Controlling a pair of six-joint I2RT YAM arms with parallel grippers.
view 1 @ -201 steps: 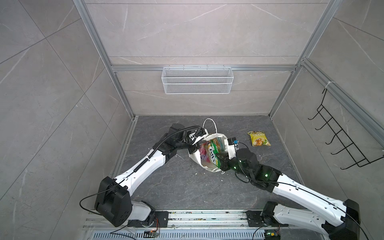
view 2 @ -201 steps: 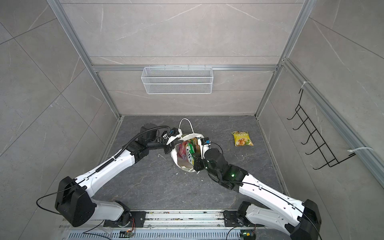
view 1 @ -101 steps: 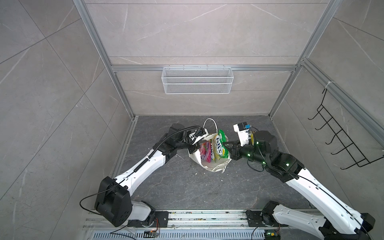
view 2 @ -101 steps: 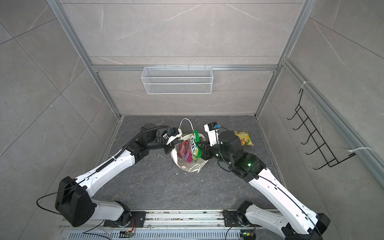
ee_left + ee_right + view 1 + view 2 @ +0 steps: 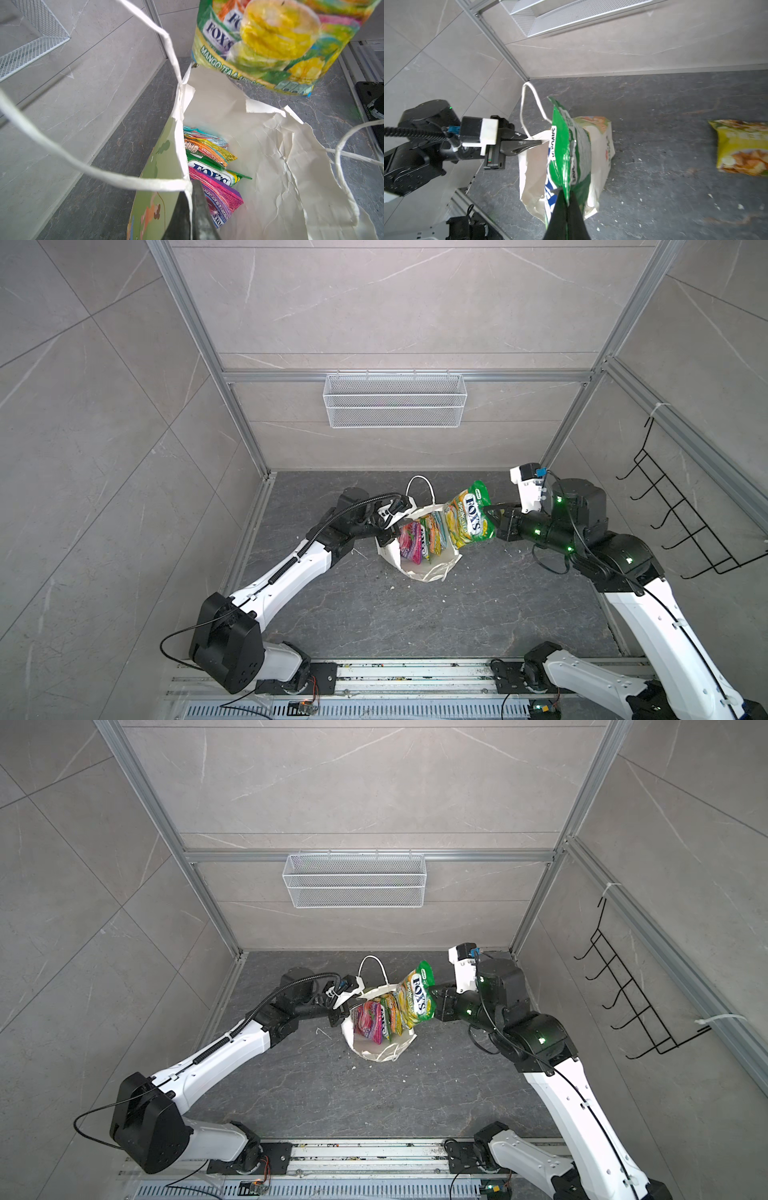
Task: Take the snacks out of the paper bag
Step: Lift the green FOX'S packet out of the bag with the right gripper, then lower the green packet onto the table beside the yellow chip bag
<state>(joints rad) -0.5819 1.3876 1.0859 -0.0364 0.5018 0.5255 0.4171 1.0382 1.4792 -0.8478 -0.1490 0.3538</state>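
Right end effector (image 5: 488, 512) clamped on green-and-yellow glossy FOX'S pouch (image 5: 467, 517), held just above mouth of white paper carrier bag (image 5: 420, 573), left end effector (image 5: 191, 192) pinched shut on bag rim, other colourful pouches (image 5: 419, 540) upright inside, yellow pouch (image 5: 741, 148) flat on dark grey worktop (image 5: 374, 616), well apart.

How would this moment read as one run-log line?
left gripper: shut on paper bag rim | right gripper: shut on green pouch, held above bag

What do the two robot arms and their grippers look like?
Both arms have white links and black joints. The left arm carries a ribbed black cable; the right arm shows small green lights. The left gripper and right gripper have dark pointed fingers, with a white camera mount behind each.
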